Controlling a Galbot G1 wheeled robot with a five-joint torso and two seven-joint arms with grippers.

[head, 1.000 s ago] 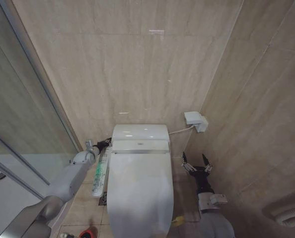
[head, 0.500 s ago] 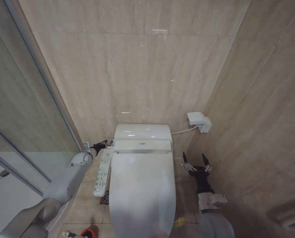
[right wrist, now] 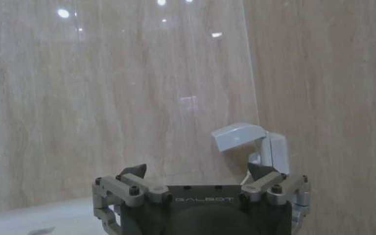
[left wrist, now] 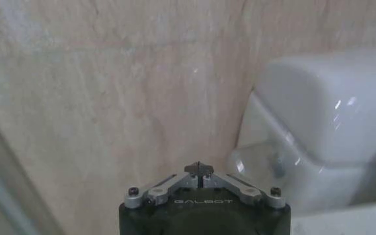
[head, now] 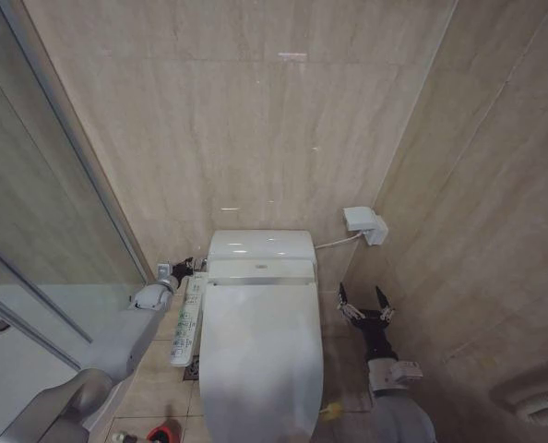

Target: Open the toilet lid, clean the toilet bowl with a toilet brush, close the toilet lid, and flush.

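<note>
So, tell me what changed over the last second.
The left gripper, fingers shut, shifted slightly along the tank's left side, near the wall. The whole view also wobbled, which is camera motion. The right gripper stayed open beside the toilet, and the lid stayed down.

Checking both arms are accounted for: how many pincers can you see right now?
2. The left pincer, shut, is beside the toilet tank's left side, near the wall. The right pincer, open, is on the toilet's right, below the wall box.

The toilet lid [head: 260, 355] looks glossy white plastic; the wall [head: 256, 129] is smooth, polished beige stone tile; the shower screen [head: 34, 231] is glass.
</note>
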